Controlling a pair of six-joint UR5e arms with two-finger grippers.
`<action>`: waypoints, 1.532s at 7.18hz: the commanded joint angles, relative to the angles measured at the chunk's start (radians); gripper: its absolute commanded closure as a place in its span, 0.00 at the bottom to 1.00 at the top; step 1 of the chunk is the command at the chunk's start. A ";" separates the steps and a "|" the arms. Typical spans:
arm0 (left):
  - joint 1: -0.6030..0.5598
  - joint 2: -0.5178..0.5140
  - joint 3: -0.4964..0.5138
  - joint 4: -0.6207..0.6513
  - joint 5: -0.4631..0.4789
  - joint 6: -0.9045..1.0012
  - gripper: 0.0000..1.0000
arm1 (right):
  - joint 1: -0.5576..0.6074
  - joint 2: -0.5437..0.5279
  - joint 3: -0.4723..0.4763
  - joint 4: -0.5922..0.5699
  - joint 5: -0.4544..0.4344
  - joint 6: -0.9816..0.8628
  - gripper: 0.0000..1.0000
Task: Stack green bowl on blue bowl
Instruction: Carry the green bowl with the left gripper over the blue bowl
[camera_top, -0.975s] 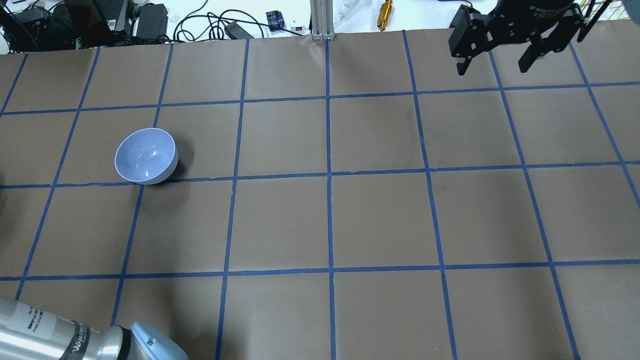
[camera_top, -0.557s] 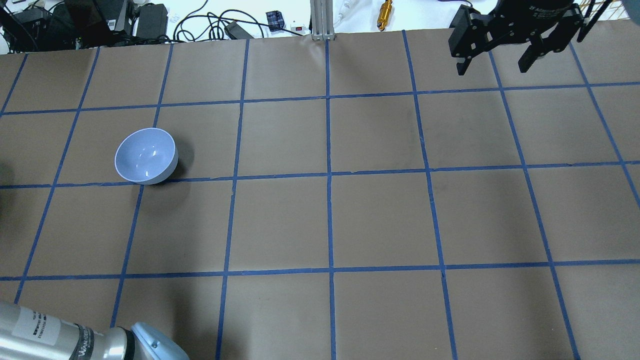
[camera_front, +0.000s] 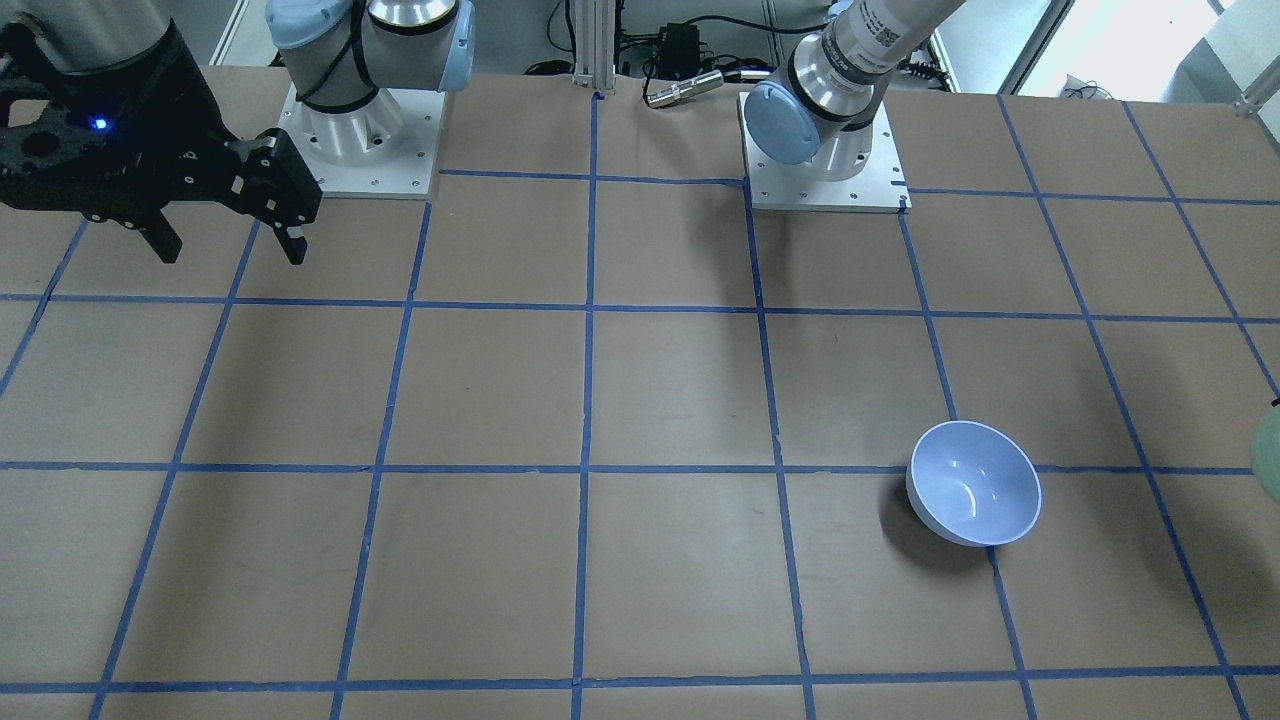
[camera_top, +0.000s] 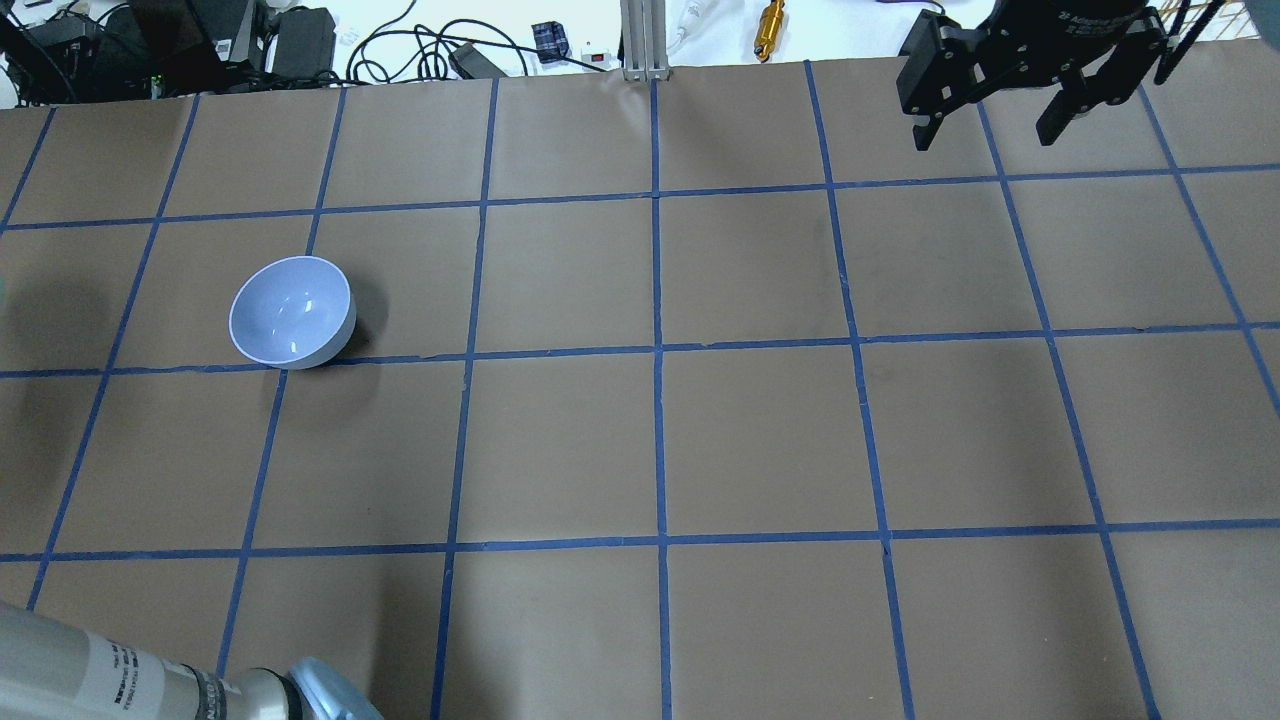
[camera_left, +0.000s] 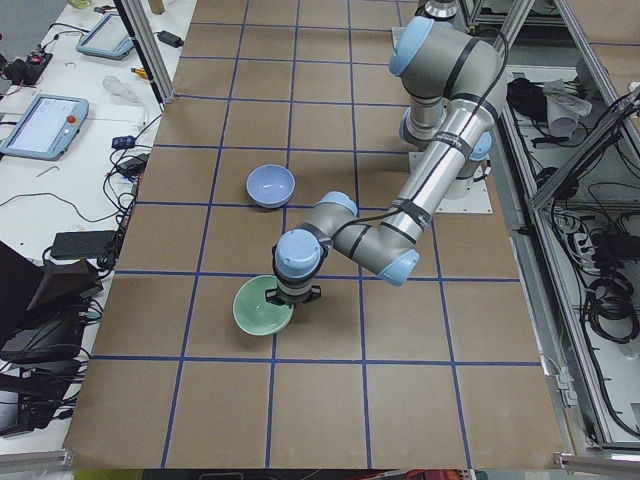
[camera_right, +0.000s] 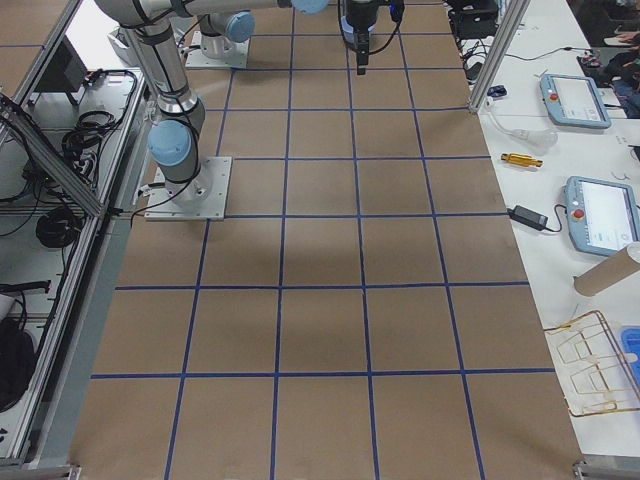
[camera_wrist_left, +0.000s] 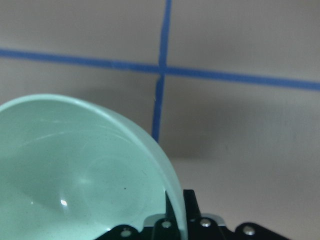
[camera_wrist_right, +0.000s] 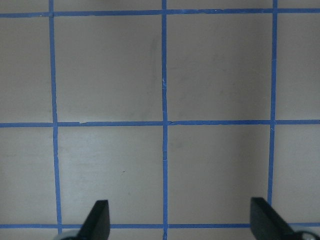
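Setup: a table covered in brown paper (camera_top: 760, 440), marked off in squares with blue tape.

Blue bowl: the pale periwinkle-blue, round, glossy bowl (camera_top: 292, 312) is seen upright and empty on the robot's left half of the table. Its base sits just beside a tape crossing. Nothing is touching it.

Green bowl: the pale mint-green, round, glossy bowl (camera_left: 262, 308) is found further toward the table's left end and well apart from the blue bowl, with its opening facing up. In the front-facing view only a sliver of it is caught at the right edge. In the left wrist view its shadow is cast on the paper, offset from the rim, so the bowl is noted as held off the surface.

Left gripper (camera_left: 297, 291): it is positioned at the side of the green bowl nearest the robot. Its jaws are pinched on the bowl's wall at the rim, one finger inside and one outside, as seen low in the wrist view.

Right gripper (camera_top: 990, 120): it is held above the far right part of the table, about midway from front to back and well apart from both bowls. Its jaws are spread wide and nothing is between them. In the right wrist view only taped paper is seen below the two fingertips (camera_wrist_right: 100, 220).
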 joint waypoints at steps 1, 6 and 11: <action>-0.161 0.094 -0.102 -0.013 -0.014 -0.074 1.00 | 0.000 0.001 0.000 0.000 0.000 0.001 0.00; -0.410 0.176 -0.332 0.096 0.004 -0.260 1.00 | 0.000 0.000 0.000 0.000 0.000 0.000 0.00; -0.363 0.150 -0.415 0.203 0.052 -0.261 1.00 | 0.000 0.000 0.000 0.000 -0.002 0.000 0.00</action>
